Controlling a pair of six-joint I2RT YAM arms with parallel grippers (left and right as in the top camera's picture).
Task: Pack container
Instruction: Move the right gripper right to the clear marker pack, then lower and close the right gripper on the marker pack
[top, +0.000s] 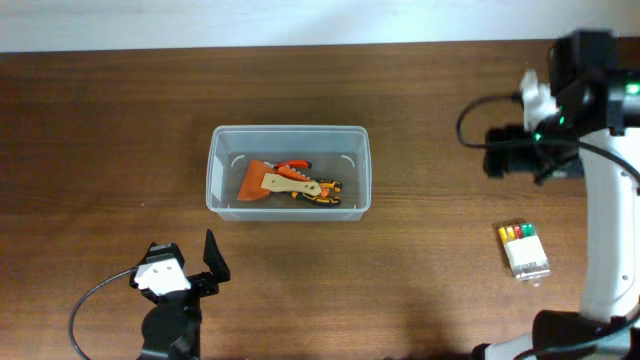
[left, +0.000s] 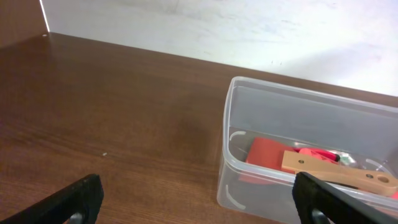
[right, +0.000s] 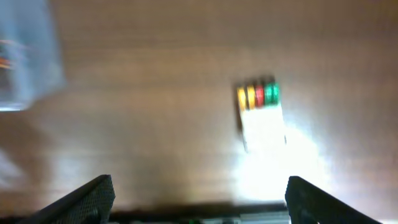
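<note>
Dark-brown wood-grain table (top: 100, 150). Left gripper (left: 199, 208) at near edge, jaws spread wide, empty. Right gripper (right: 202, 199) also agape, empty; small clear case (right: 261, 118) of coloured bits nearby. Mid-table: translucent, rounded-corner plastic container (top: 214, 170), holding wooden-handled orange scraper (top: 268, 182) and orange-black pliers (top: 322, 190).

Dark wood-grain surface (top: 110, 130) carries the container (top: 288, 205) near centre and a small clear case (top: 524, 250) toward the right edge.
</note>
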